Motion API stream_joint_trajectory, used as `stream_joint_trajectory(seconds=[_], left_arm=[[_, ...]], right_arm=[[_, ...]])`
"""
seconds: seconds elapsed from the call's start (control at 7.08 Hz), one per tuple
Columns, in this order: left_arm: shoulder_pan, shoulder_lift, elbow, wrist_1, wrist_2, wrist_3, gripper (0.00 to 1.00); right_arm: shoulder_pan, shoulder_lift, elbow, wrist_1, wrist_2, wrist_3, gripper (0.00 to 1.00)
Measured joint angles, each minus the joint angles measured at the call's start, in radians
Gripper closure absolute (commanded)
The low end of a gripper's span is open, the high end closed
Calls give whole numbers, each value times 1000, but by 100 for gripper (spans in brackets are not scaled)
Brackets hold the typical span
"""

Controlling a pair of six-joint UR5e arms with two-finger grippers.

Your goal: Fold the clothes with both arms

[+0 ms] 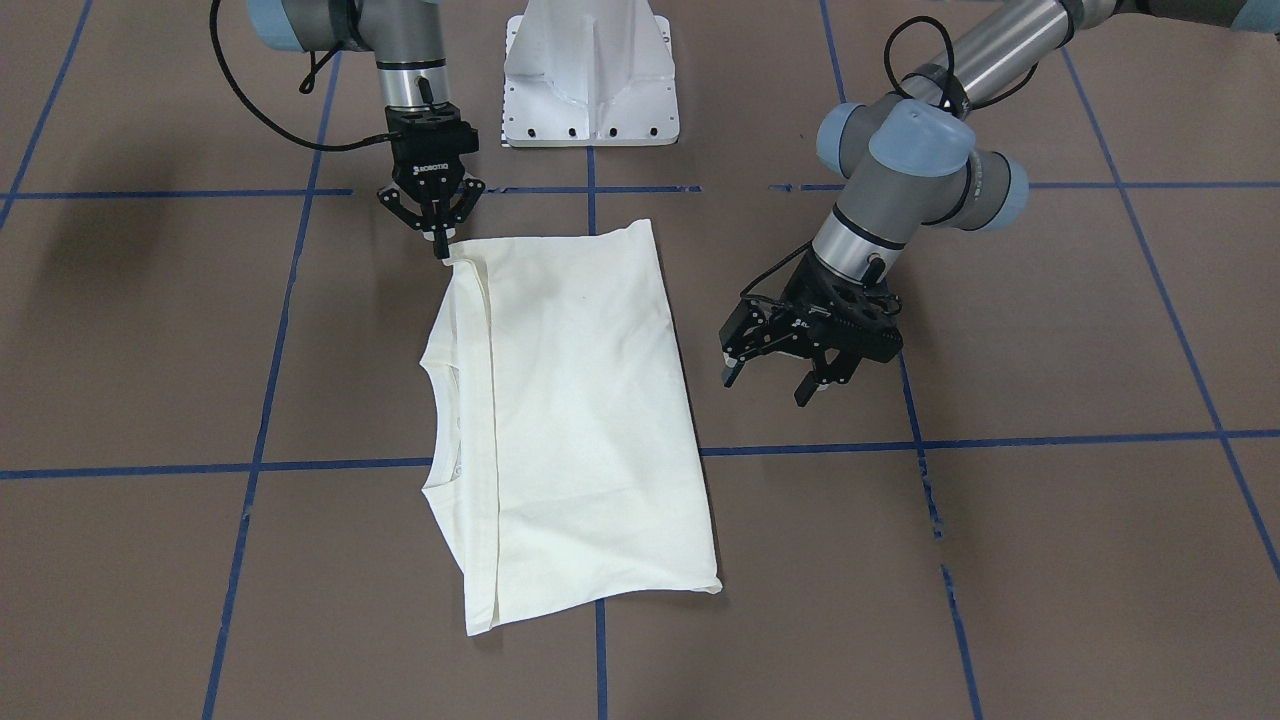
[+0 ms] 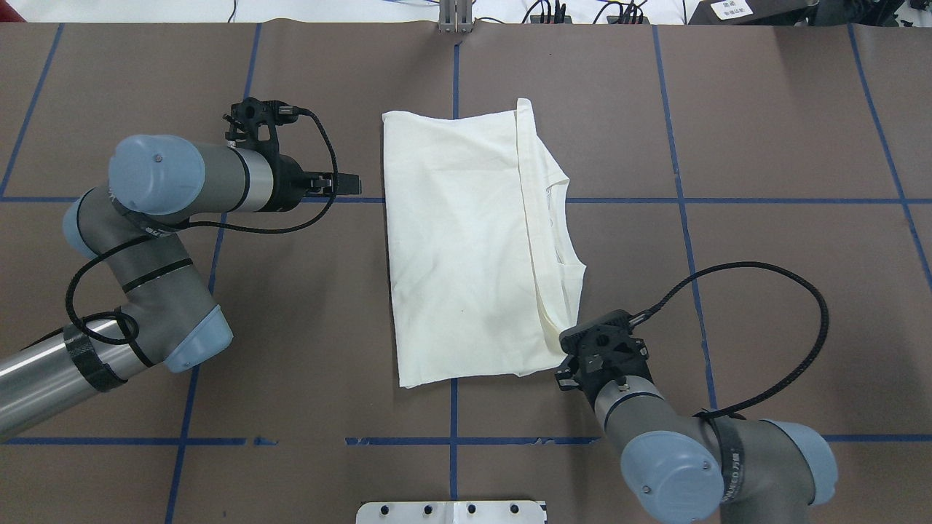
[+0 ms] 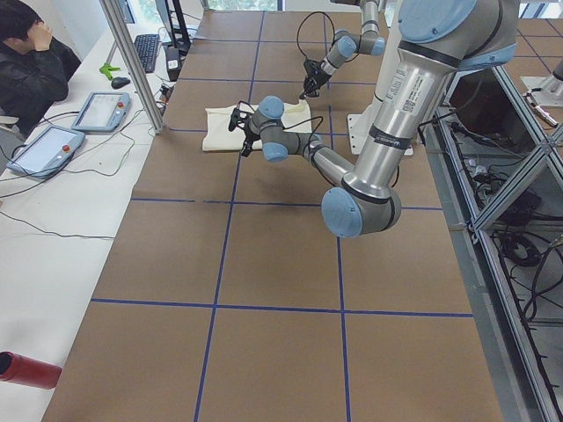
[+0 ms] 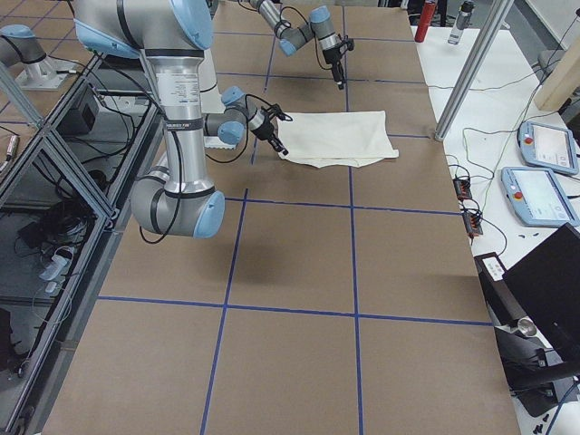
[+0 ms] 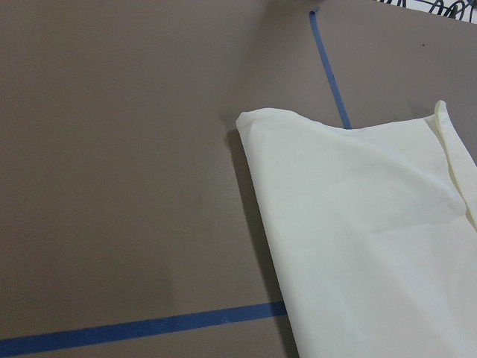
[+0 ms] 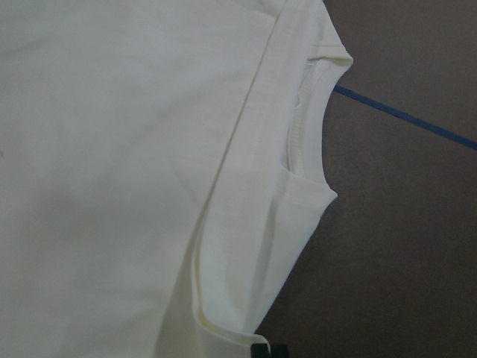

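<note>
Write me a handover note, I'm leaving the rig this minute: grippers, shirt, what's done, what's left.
Left gripper: jaws open, empty, beside the left edge of the shirt, not touching.
Right gripper: jaws shut on the near corner of the shirt, on the collar side.
Shirt: flat on the table between the arms, plain side up, collar toward the robot's right.
Done: sleeves out of sight, one layer folded over up to the collar.
Left: probably one more fold, likely begun from the pinched corner.
</note>
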State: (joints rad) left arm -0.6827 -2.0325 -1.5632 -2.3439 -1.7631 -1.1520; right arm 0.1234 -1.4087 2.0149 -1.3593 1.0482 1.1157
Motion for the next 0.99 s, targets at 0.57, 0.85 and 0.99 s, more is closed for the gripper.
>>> stream_joint_trajectory(seconds=[0.57, 0.85, 0.99], left_arm=[[5, 0, 1, 0, 1, 0, 0], [6, 0, 1, 0, 1, 0, 0], [7, 0, -1, 0, 0, -3, 0]], right_arm=[[-34, -86, 23, 2, 26, 331, 0], [-37, -79, 30, 9, 29, 366, 0], [-24, -67, 37, 45, 50, 367, 0]])
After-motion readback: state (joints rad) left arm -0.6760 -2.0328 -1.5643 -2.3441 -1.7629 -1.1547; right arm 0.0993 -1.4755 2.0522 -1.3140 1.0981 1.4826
